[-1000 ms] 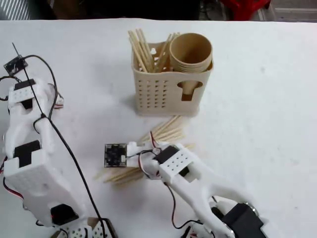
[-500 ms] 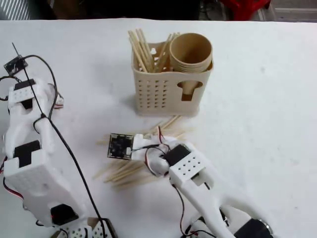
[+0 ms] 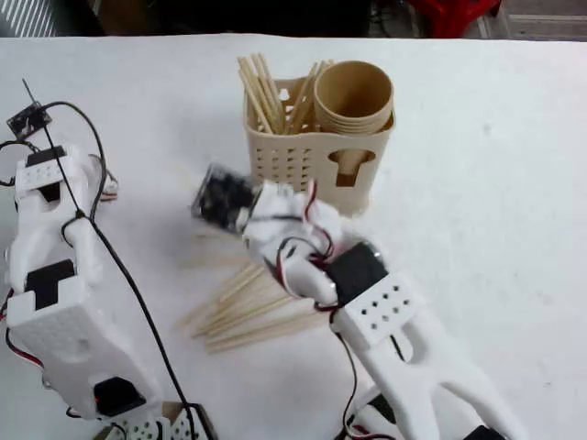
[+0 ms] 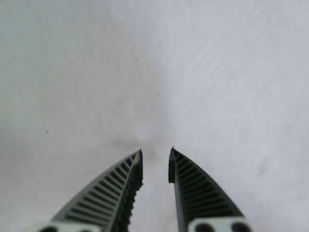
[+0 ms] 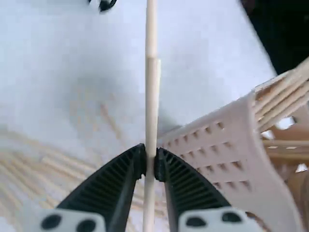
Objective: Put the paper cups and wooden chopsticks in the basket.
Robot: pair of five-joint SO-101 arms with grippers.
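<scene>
Against the frame of a second ago, I record that the right end effector (image 5: 150, 154) has left its low position over the loose chopsticks (image 3: 252, 307) and now stands higher, close to the front corner of the basket (image 3: 307, 174). The left arm, the basket and its contents have not shifted. The right end effector is clenched on two held chopsticks (image 5: 151, 87), gripped partway along their length, with the longer part projecting forward past the fingertips. The basket wall (image 5: 227, 145) lies just beside this end effector, to one side of the held chopsticks and not touching them as far as I can see. The loose chopsticks lie on the table (image 3: 477, 183) behind the end effector, back toward its arm's base. Inside the basket, the stored chopsticks (image 3: 266, 87) occupy the compartment nearer the end effector, and the paper cups (image 3: 353, 96) sit nested in the farther one. The left end effector (image 4: 155, 152) is released, its jaws slightly apart with nothing between them, over bare table well apart from the task's things. Count: one basket, one nested stack of cups, two chopsticks in the grip. The stored and loose chopsticks overlap too much for a firm count.
</scene>
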